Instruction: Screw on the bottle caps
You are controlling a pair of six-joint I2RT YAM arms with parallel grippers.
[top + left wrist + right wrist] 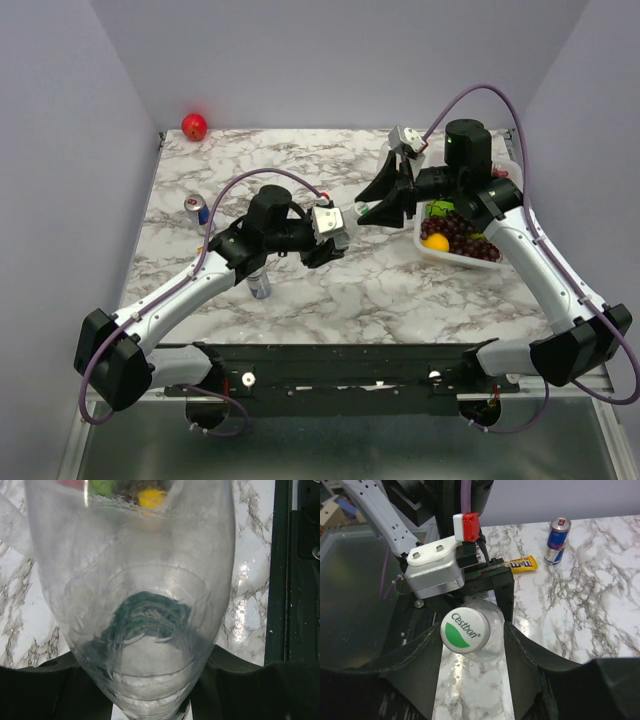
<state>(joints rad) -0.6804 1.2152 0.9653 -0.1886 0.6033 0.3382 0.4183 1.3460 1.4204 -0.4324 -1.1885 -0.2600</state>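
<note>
L gripper [347,219] was clamped on clear plastic bottle [135,605], held sideways over marble table [400,290]. On its mouth sat white round cap w/ green mark [465,630]; R gripper [471,647] flanked cap, couldn't tell if clamped.

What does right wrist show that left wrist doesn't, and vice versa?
Right wrist only: the white screw cap with a green mark on top of the clear plastic bottle, between the fingers of the open right gripper; the left gripper clamping that bottle; a blue-and-silver drink can; a yellow candy packet.
Left wrist only: the dark green patch seen through the bottle wall, a yellow fruit, the black rail at the table edge.
Both: the bottle and the white marble tabletop.
</note>
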